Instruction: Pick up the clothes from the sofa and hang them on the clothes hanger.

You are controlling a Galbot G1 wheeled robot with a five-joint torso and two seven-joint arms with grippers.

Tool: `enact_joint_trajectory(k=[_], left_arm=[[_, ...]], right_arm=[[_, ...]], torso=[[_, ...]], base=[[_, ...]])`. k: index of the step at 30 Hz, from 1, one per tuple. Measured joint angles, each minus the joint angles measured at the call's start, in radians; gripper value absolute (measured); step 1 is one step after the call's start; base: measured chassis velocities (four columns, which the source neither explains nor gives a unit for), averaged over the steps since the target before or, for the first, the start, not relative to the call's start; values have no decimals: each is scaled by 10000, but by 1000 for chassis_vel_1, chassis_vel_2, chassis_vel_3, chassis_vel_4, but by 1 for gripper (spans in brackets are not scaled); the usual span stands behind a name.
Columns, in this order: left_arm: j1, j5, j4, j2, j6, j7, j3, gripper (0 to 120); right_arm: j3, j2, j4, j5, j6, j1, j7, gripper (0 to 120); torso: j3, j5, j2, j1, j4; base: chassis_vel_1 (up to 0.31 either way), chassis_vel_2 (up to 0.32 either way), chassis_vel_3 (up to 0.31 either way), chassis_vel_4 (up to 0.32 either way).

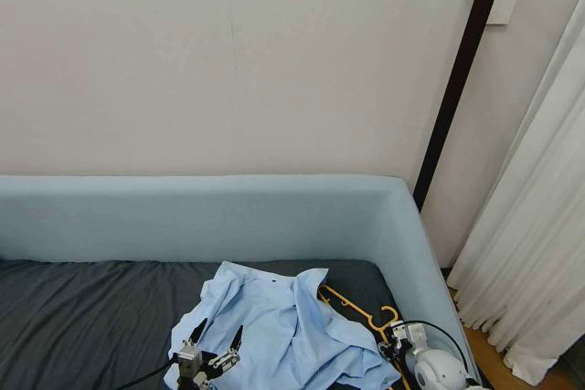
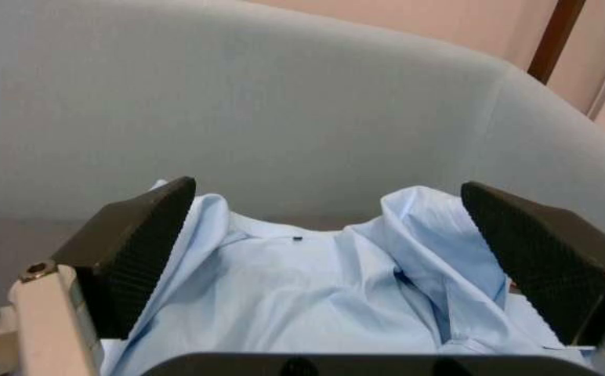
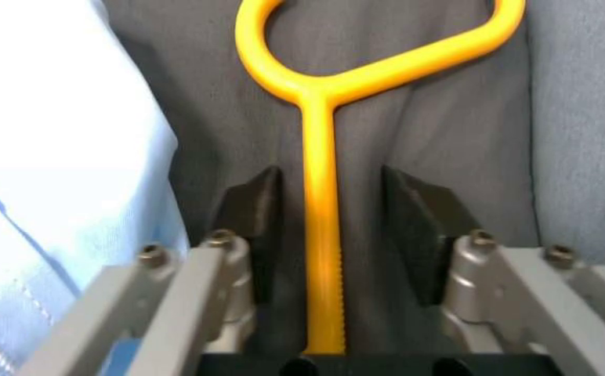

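Hovering left gripper [image 1: 219,330], jaws wide, over the shirt [image 1: 283,317] on the sofa [image 1: 183,216]. Straddling the hanger [image 3: 321,133] with right gripper [image 3: 331,200], jaws apart. Apparently just beginning.

A plain off-white wall [image 1: 228,61] stands from 9 to 1 o'clock. A slim dark brown post [image 1: 454,89] slants at 2 o'clock, and white pleated curtains [image 1: 539,244] hang at 4. A pale blue upholstered sofa [image 1: 201,216] with a dark grey seat cushion [image 1: 82,317] spans 6 to 9. Brown wooden floor [image 1: 482,355] shows at 5.
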Motion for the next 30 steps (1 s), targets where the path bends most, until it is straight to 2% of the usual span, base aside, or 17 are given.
enact_joint_trajectory(k=[2,4,5,8,21,30], left_arm=[[0,1,-11,-10,-1,1,-2,100],[-1,7,-16,-28,-3,4,-2,100],[-1,7,-16,-28,-3,4,-2,100],[8,5,-45,-33,-7,25,1,100],[17,-33,-128,-48,-35,73,35,100],[-11,-36,-88,-81,-39,82,49,100]], right_arm=[[-19,-38,15,9,0,7,-18,29],[-44,-100,29,12,1,24,-25,19],[-44,-100,29,12,1,24,-25,19],[-65,-208,137,-22,12,-3,-23,6],[-43,-649,672,-572,332,-336,-97,6],[214,-1167,1882,-907,792,-809,-28,6]], torso=[[0,1,-1,0,0],[1,2,-1,0,0],[1,2,-1,0,0],[1,3,-3,0,0],[2,6,-3,0,-3],[2,0,-3,1,-3]], base=[[0,0,0,0],[0,0,0,0],[0,0,0,0],[0,0,0,0],[0,0,0,0],[0,0,0,0]])
